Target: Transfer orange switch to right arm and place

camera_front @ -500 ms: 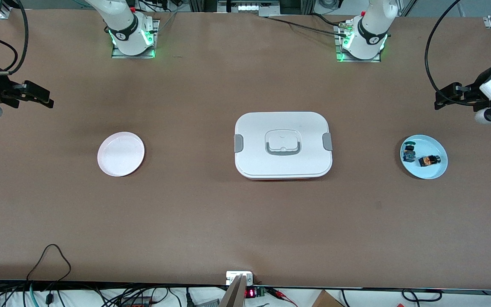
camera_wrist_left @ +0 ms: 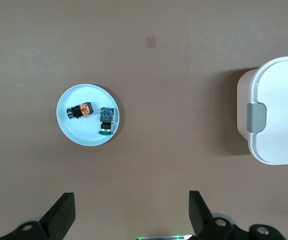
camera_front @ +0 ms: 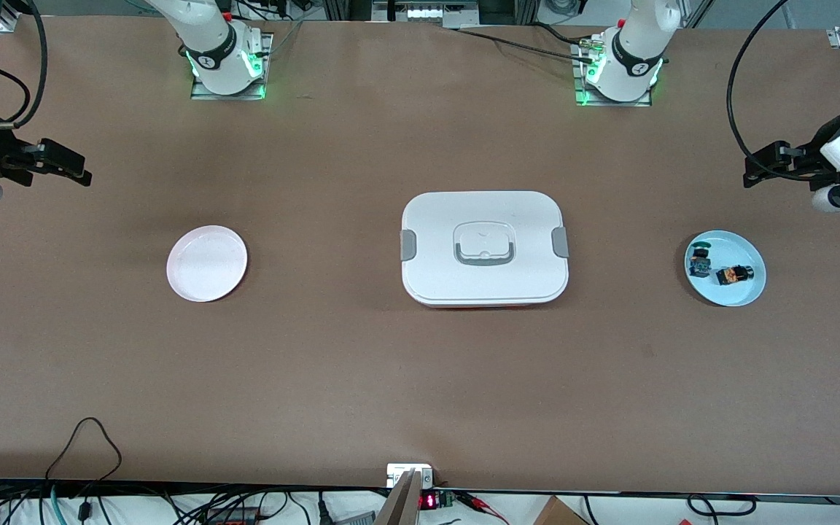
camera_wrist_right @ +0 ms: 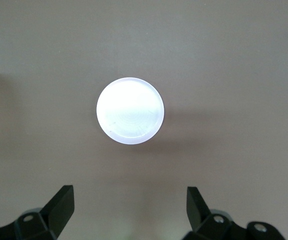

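The orange switch [camera_front: 735,275] lies on its side in a light blue plate [camera_front: 744,293] at the left arm's end of the table, beside a green-capped switch [camera_front: 699,261]. In the left wrist view the orange switch [camera_wrist_left: 80,110] and the green one [camera_wrist_left: 105,121] lie in the plate [camera_wrist_left: 79,134]. My left gripper [camera_front: 755,171] [camera_wrist_left: 131,200] is open and empty, up over the table beside that plate. My right gripper [camera_front: 74,169] [camera_wrist_right: 130,194] is open and empty, up over the table at the right arm's end.
A white lidded box [camera_front: 484,248] with grey clips stands mid-table; its edge shows in the left wrist view [camera_wrist_left: 278,110]. A white plate [camera_front: 206,263] [camera_wrist_right: 129,111] lies toward the right arm's end, with nothing on it.
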`<state>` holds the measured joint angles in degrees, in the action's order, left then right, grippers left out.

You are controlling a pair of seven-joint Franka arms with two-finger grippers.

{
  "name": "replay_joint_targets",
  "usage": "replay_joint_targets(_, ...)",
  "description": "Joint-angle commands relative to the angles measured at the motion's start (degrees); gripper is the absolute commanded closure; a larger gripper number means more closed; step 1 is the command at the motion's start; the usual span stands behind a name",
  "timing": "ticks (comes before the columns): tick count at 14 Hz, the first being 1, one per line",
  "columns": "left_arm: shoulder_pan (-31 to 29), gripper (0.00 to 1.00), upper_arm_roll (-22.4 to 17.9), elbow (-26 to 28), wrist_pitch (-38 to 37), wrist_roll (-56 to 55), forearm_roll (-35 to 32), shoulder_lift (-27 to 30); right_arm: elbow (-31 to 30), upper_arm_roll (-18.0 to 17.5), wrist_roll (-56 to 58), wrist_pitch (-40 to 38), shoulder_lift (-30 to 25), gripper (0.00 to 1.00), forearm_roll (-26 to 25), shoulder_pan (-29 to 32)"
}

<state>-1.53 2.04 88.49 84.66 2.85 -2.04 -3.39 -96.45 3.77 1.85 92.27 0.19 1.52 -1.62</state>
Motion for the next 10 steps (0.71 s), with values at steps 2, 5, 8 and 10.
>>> replay_joint_targets(2,-0.2,0.0,0.2,-1.7,-1.3,0.8,-0.2,-0.5,1.3,-0.5,-3.2,0.6,0.8,0.0,-0.7,-0.1)
replay_joint_targets(5,-0.2,0.0,0.2,-1.7,-1.3,0.8,-0.2,-0.5,1.3,-0.5,-3.1,0.6,1.5,0.0,0.3,0.2)
replay_joint_targets(8,-0.3,0.0,-0.4,-1.7,-1.3,0.8,-0.2,-0.7,1.4,-0.4,-2.8,0.7,2.2,0.0,0.2,0.1)
replay_joint_targets(10,-0.6,0.0,-0.4,-1.7,-1.3,1.0,-0.3,-0.7,1.7,-0.5,-2.8,0.6,2.2,0.0,0.2,0.1)
